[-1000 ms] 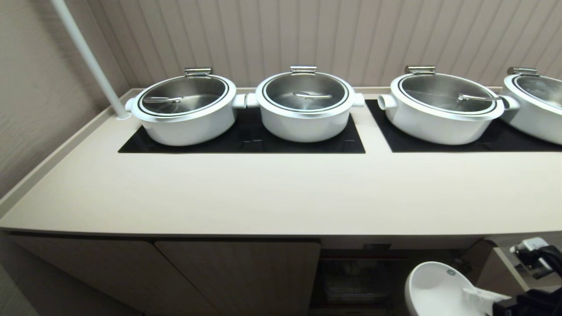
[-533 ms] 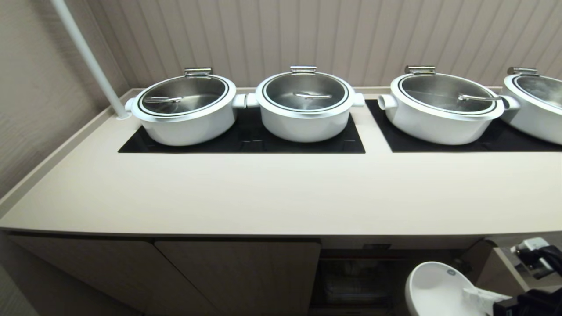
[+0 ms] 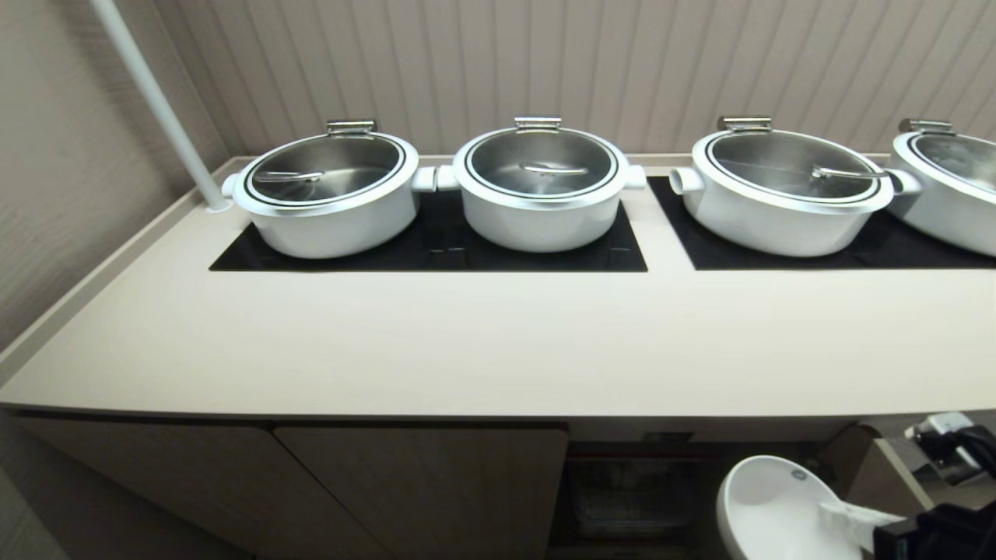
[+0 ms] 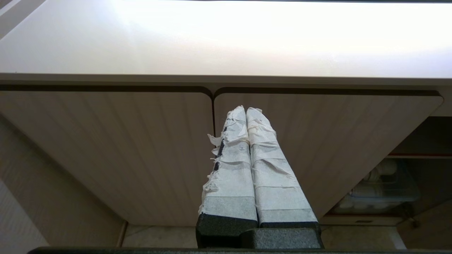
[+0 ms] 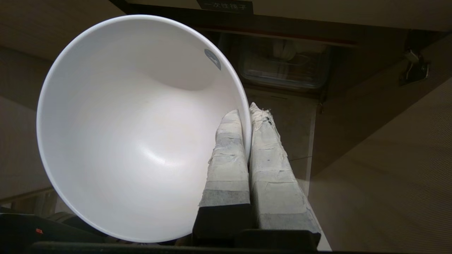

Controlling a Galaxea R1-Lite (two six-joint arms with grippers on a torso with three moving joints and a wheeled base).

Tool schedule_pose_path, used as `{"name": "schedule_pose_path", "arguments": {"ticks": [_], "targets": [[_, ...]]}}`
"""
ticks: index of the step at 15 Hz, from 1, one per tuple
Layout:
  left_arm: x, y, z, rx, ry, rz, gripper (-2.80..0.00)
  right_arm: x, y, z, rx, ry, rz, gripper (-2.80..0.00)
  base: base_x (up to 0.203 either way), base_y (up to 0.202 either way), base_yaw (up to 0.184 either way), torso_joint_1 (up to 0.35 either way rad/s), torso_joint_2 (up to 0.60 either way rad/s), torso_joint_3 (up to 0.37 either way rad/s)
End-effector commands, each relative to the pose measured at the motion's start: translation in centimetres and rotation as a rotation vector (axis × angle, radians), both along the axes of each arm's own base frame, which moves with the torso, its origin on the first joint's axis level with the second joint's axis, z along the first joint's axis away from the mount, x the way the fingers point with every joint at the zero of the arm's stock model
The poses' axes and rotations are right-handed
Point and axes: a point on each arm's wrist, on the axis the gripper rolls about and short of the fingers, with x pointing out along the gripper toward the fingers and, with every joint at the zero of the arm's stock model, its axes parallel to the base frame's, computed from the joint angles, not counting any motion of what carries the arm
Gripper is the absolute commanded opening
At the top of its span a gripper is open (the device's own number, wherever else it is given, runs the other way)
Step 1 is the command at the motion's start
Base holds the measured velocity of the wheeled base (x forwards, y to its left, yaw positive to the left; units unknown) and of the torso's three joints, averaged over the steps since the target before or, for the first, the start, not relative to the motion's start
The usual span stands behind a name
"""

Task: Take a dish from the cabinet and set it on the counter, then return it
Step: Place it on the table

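Because the counter ran the whole width of the head view with its near half bare, it offered plenty of room for setting something down, while its far half was taken up by black hob panels bearing a row of large white lidded pots. Below its front lip stood the cabinet, two doors shut on the left and one bay open on the right, where a clear container sat on a red-edged shelf. In front of that opening, below the level of the counter edge, the bowl hung clear of the shelf — judged to be out of the cabinet and due to go upward and over the lip, the one edge to clear. The right gripper pinched the bowl's wall, one taped finger inside the rim and one outside, which kept the bowl tilted on its side; a thin-rim grip like that seemed liable to let it swing. The left gripper hung parked before the shut doors, fingers pressed together on nothing.
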Motion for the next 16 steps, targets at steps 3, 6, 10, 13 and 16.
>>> {"name": "schedule_pose_path", "arguments": {"ticks": [3, 6, 10, 13, 16], "targets": [[0.0, 0.0, 0.0, -0.001, 0.000, 0.000, -2.80, 1.0, 0.3, 1.8, 0.007, -0.009, -0.001, -2.80, 0.000, 0.000, 0.000, 0.000, 0.00, 0.000], [0.0, 0.0, 0.0, -0.001, 0.000, 0.000, -2.80, 1.5, 0.5, 3.0, -0.003, 0.023, -0.004, -2.80, 0.000, 0.000, 0.000, 0.000, 0.00, 0.000], [0.0, 0.0, 0.0, -0.001, 0.000, 0.000, -2.80, 2.2, 0.7, 4.4, -0.009, 0.041, -0.004, -2.80, 0.000, 0.000, 0.000, 0.000, 0.00, 0.000], [0.0, 0.0, 0.0, -0.001, -0.001, 0.000, -2.80, 3.2, 1.0, 5.0, -0.006, 0.037, -0.007, -2.80, 0.000, 0.000, 0.000, 0.000, 0.00, 0.000], [0.0, 0.0, 0.0, -0.001, 0.000, 0.000, -2.80, 4.8, 1.3, 5.5, -0.006, 0.038, -0.025, -2.80, 0.000, 0.000, 0.000, 0.000, 0.00, 0.000]]}}
